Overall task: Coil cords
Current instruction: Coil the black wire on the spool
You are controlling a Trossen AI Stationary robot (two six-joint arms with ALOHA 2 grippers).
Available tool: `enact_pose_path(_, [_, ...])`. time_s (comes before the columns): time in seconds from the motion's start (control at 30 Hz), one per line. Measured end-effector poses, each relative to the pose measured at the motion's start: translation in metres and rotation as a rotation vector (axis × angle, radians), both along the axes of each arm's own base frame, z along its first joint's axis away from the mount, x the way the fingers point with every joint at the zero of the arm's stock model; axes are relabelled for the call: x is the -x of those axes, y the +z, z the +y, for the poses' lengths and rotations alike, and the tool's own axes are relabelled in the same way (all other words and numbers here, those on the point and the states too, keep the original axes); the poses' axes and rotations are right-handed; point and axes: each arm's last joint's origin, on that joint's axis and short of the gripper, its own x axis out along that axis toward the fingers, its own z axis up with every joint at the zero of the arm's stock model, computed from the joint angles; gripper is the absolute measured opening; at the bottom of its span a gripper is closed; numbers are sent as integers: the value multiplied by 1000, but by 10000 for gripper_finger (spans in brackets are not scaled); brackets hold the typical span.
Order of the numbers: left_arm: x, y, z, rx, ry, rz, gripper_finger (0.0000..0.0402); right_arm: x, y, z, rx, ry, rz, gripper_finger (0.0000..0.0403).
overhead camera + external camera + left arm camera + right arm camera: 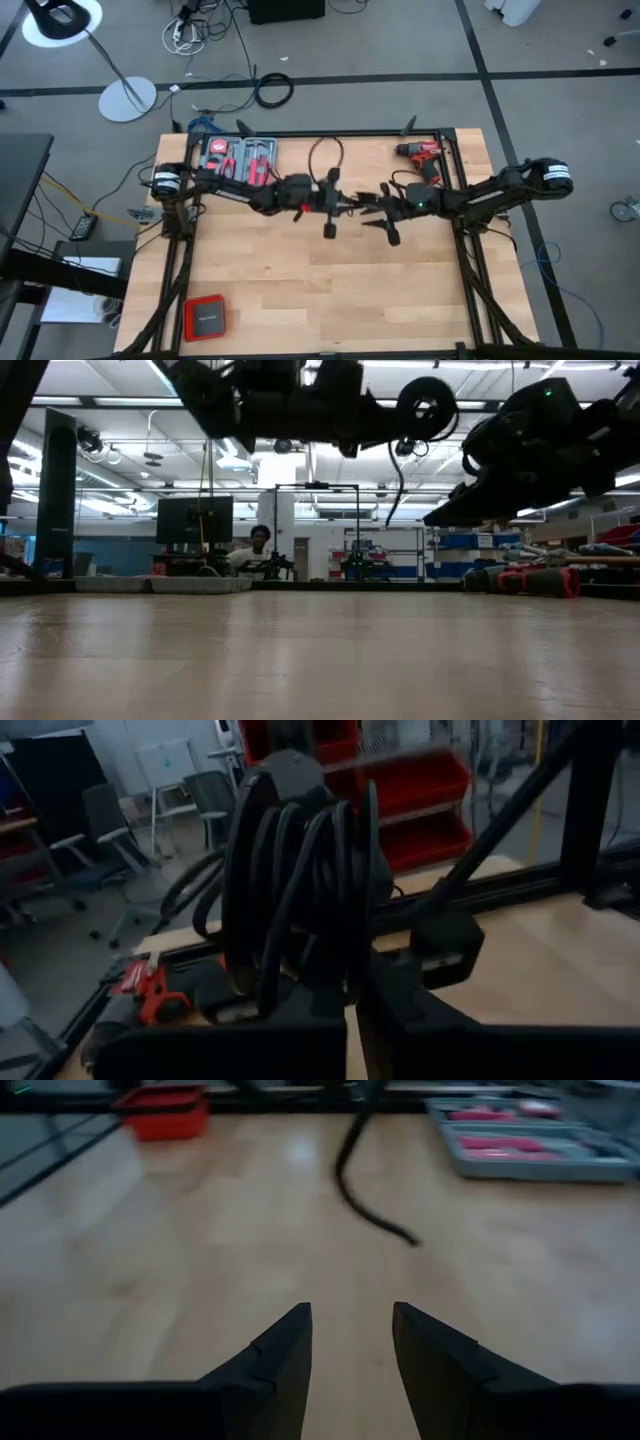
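the left gripper [352,204] hangs above mid-table, clamped on the black cord [300,880], already wound in loops. just opposite it, the right gripper [352,1342] waits with jaws apart. light and limp; pinch across the bundled loops.

The high view looks straight down on the whole desk [330,270]. The low view sits at desk-top level, facing across the boards into the room. Each wrist view peers close past its own fingers [350,1370]; the right wrist and high views share the red case [204,318].
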Motion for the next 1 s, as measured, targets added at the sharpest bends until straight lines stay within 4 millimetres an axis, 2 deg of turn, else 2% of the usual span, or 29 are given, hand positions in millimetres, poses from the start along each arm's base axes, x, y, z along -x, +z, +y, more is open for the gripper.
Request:
enact_pose_path(0.23, [10, -7, 43, 82, -12, -2, 8, -3, 8, -25, -48, -122, -26, 139])
enact_pose_path(0.5, [19, -1, 72, 81, -19, -15, 8, -30, 11, -51, -58, -159, 40, 139])
enact_pose_path(0.73, [43, 13, 90, 34, 9, 18, 8, -45, 9, -84, -137, -180, 12, 139])
enact_pose_path(0.9, [65, 15, 109, 35, 62, 0, 8, -66, 12, -101, -150, -152, -14, 139])
enact_pose_path(1.0, [72, 8, 115, 59, 66, 21, 8, -85, 17, -108, -124, -102, -44, 139])
